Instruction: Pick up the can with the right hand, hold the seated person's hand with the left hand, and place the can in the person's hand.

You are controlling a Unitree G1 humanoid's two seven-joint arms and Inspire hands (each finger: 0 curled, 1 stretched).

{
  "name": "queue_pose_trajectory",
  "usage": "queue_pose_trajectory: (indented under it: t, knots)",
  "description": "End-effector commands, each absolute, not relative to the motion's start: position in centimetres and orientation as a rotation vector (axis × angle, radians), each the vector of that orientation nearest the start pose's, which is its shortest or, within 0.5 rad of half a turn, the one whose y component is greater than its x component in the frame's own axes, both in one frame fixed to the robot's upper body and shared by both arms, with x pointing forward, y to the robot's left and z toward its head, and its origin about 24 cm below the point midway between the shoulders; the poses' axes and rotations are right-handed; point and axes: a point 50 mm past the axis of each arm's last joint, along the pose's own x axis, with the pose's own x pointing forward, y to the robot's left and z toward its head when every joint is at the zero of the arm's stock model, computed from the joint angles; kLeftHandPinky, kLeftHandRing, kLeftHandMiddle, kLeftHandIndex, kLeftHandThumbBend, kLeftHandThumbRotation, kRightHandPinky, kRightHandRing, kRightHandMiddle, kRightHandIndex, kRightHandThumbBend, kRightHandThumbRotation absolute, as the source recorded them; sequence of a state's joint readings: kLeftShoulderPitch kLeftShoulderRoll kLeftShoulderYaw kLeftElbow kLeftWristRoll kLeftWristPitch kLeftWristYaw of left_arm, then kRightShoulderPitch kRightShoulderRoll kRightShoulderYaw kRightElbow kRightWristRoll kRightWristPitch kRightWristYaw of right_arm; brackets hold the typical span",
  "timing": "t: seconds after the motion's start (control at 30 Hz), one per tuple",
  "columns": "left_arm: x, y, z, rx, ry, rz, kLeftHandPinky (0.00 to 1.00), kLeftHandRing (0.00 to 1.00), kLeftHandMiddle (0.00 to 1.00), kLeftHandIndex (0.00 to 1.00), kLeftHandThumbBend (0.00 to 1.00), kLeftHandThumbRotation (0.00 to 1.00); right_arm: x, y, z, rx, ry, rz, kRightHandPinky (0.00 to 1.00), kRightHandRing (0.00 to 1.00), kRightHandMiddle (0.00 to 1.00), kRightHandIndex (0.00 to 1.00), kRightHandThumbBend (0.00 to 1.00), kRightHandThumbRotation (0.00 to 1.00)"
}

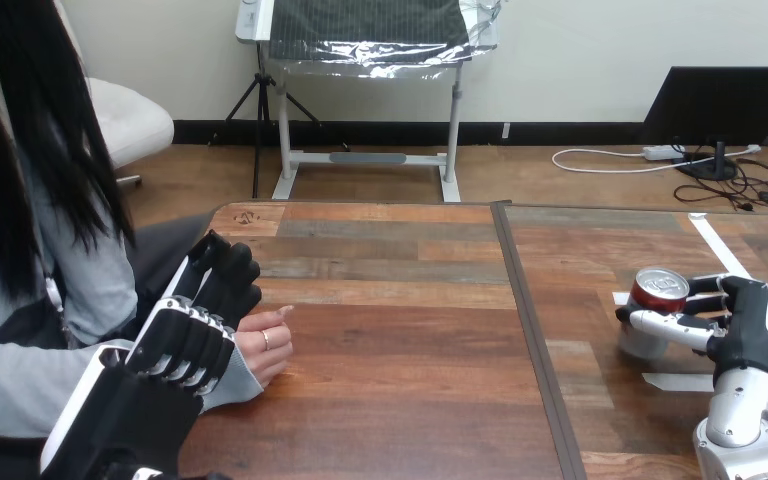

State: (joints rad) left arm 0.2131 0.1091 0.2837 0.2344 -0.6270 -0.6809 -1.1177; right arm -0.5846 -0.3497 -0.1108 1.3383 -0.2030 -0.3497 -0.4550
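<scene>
Over at the right edge of the tabletop, the right hand has the can. Its fingers wrap across the far side and the thumb hooks round the near side, so that's a full clasp. The can is upright with its silver top showing, well in from the far right corner and just beside a strip of white tape. Whether its base is touching the wood or is just clear of it, I can't tell. The silver right forearm runs in from the bottom right corner.

Now across to the left edge. The person's hand rests there on the tabletop, loosely curled. The left hand is held open well above the tabletop, hiding part of the wrist from view but not the back of that hand. They don't seem to be touching, and it isn't clasping. The can and the person's hand sit well apart, with the dark seam down the middle of the tabletop between them.
</scene>
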Motion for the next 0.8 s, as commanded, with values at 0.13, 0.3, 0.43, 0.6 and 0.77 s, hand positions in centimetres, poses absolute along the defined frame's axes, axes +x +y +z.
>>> queue_pose_trajectory:
  t: [0.13,0.3,0.43,0.6,0.77]
  knots:
    - [18.2,22.0,3.9,-0.019,-0.534,-0.470,1.00,1.00,1.00,1.00,1.00,0.39,33.6,-25.8,3.0,-0.485,0.070,-0.472,0.36,0.41,0.47,0.48,0.85,0.00]
    - [18.5,22.0,4.1,0.030,-0.537,-0.448,1.00,1.00,1.00,1.00,1.00,0.36,33.8,-25.3,3.4,-0.503,0.043,-0.442,0.35,0.40,0.46,0.48,0.85,0.00]
    - [18.7,22.0,4.2,0.076,-0.527,-0.434,1.00,1.00,1.00,1.00,1.00,0.35,34.1,-24.8,3.7,-0.528,0.016,-0.419,0.34,0.39,0.46,0.48,0.84,0.00]
    - [18.9,22.0,4.4,0.138,-0.525,-0.416,1.00,1.00,1.00,1.00,1.00,0.34,34.3,-24.2,4.0,-0.541,-0.024,-0.386,0.33,0.38,0.45,0.48,0.85,0.00]
    - [19.1,22.0,4.5,0.162,-0.510,-0.404,1.00,1.00,1.00,1.00,1.00,0.31,34.5,-23.5,4.3,-0.559,-0.059,-0.353,0.33,0.38,0.45,0.48,0.85,0.00]
